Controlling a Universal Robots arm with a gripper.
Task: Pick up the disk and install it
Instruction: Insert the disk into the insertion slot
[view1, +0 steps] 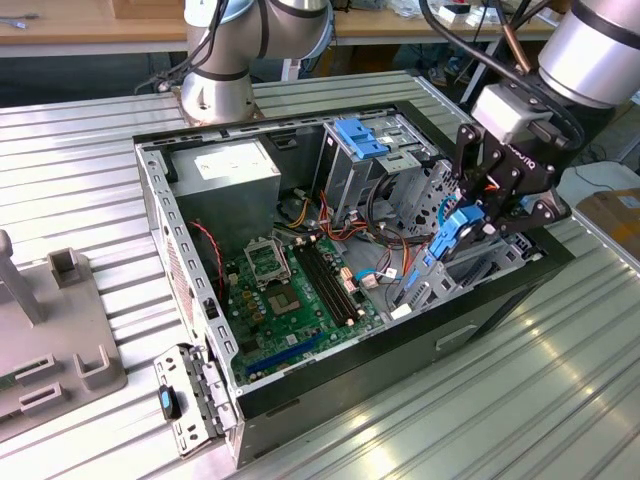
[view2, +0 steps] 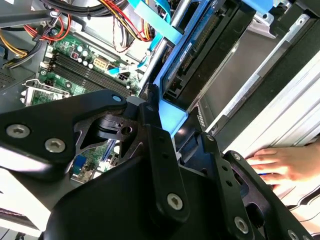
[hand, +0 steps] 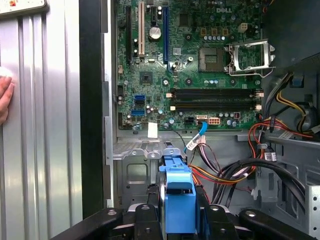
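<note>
My gripper (view1: 470, 225) is shut on the disk (view1: 452, 236), a flat drive with bright blue side rails. It holds the disk on edge over the drive cage (view1: 425, 185), at the exterior view's right end of the open computer case. In the first wrist view the blue rail of the disk (hand: 178, 192) stands between the black fingers (hand: 151, 220), above the cage floor. The second wrist view shows the disk (view2: 207, 55) with its dark body and connector edge, gripped at its blue end by my gripper (view2: 177, 122).
A blue bracket (view1: 360, 135) sits on the cage at the back, beside the grey power supply (view1: 225, 165). The green motherboard (view1: 290, 290) and loose cables (hand: 235, 172) lie close to the cage. A person's hand (view2: 280, 162) rests on the ribbed table outside the case.
</note>
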